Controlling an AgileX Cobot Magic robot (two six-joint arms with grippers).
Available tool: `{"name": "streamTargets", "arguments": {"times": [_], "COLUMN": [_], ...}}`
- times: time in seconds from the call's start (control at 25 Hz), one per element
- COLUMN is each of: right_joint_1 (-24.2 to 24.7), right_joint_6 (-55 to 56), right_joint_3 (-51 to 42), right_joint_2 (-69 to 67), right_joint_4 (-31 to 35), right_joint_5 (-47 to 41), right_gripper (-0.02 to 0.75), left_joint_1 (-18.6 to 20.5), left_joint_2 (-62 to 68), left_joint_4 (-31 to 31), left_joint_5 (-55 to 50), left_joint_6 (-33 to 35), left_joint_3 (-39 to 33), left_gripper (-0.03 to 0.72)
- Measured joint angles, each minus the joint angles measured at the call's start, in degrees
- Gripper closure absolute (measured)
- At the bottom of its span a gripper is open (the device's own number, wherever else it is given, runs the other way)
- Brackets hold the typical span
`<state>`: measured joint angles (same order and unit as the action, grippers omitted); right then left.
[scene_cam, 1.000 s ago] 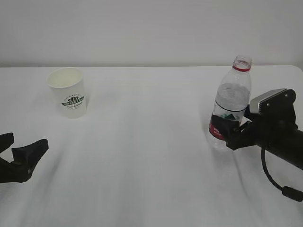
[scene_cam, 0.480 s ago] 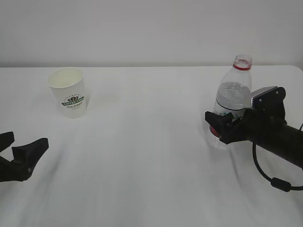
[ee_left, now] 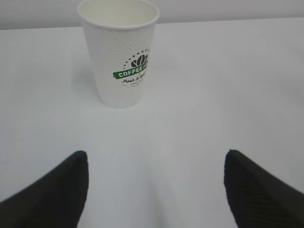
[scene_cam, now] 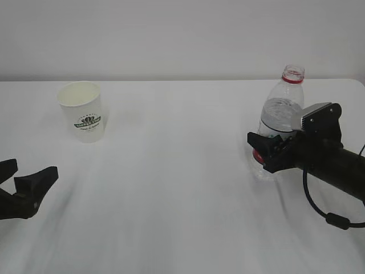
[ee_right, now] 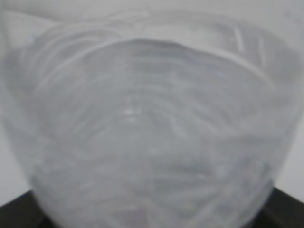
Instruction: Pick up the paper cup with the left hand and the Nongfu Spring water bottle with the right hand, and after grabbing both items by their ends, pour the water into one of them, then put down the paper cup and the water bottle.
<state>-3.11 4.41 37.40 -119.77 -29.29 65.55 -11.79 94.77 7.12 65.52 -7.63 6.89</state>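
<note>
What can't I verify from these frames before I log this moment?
- Right end effector grip: exterior view shows it around the water bottle at label height, but contact is unclear; the right wrist view is filled by the blurred bottle.
- Bottle label: hidden behind that end effector.
- Left end effector: cut off by frame edges in both views, only the open fingertips show.
- Paper cup contents: interior not visible.

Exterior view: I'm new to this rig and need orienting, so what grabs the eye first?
The uncapped bottle at right, with the right end effector around its lower part; whether it grips yet is unclear. At far left the paper cup stands upright and alone on the white table. The left end effector hovers open, short of the cup.
</note>
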Motion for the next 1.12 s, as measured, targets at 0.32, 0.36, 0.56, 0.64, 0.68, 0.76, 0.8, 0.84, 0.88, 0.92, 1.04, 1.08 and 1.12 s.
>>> {"name": "streamTargets", "arguments": {"times": [0.32, 0.36, 0.56, 0.64, 0.68, 0.76, 0.8, 0.84, 0.88, 0.92, 1.04, 1.08, 1.12], "right_joint_1": [0.0, 0.0, 0.0, 0.0, 0.0, 0.0, 0.0, 0.0, 0.0, 0.0, 0.0, 0.0, 0.0], "right_joint_6": [-0.1, -0.1, -0.1, -0.1, -0.1, -0.2, -0.3, -0.3, -0.3, -0.3, -0.4, -0.4, -0.4], "right_joint_3": [0.0, 0.0, 0.1, 0.1, 0.0, -0.1, -0.2, -0.2, -0.2, -0.2, -0.2, -0.2, -0.2], "right_joint_2": [0.0, 0.0, 0.0, 0.5, 1.1, 2.7, 3.6, 4.6, 5.6, 6.4, 9.0, 9.7, 10.5], "right_joint_4": [-2.0, -2.4, -3.5, -3.7, -4.0, -4.3, -4.4, -4.6, -4.7, -4.8, -5.4, -5.7, -6.1], "right_joint_5": [0.0, 0.0, 0.2, -0.4, -1.2, -2.9, -3.8, -4.3, -4.3, -4.4, -4.5, -4.8, -5.0], "right_gripper": [0.207, 0.21, 0.237, 0.239, 0.24, 0.242, 0.242, 0.243, 0.244, 0.244, 0.244, 0.244, 0.244], "left_joint_1": [0.0, 0.0, 0.0, 0.0, 0.0, 0.0, 0.0, 0.0, 0.0, 0.0, 0.0, 0.0, 0.0], "left_joint_2": [0.0, 0.0, 0.0, 0.0, 0.0, 0.0, 0.0, 0.0, 0.0, 0.0, 0.0, 0.0, 0.0], "left_joint_4": [-0.1, -0.1, -0.1, -0.1, -0.1, -0.1, -0.1, -0.1, -0.1, -0.1, -0.1, -0.1, 0.0], "left_joint_5": [0.0, 0.0, 0.0, 0.0, 0.0, 0.0, 0.0, 0.0, 0.0, 0.0, 0.0, 0.0, 0.0], "left_joint_6": [0.0, 0.0, 0.0, 0.1, 0.2, 0.6, 0.7, 0.9, 1.2, 1.4, 1.5, 1.5, 1.6], "left_joint_3": [0.0, 0.0, 0.0, 0.0, 0.0, 0.0, 0.0, 0.0, 0.0, 0.0, 0.0, 0.0, 0.0], "left_gripper": [0.104, 0.108, 0.113, 0.114, 0.115, 0.115, 0.116, 0.117, 0.117, 0.117, 0.118, 0.118, 0.118]}}
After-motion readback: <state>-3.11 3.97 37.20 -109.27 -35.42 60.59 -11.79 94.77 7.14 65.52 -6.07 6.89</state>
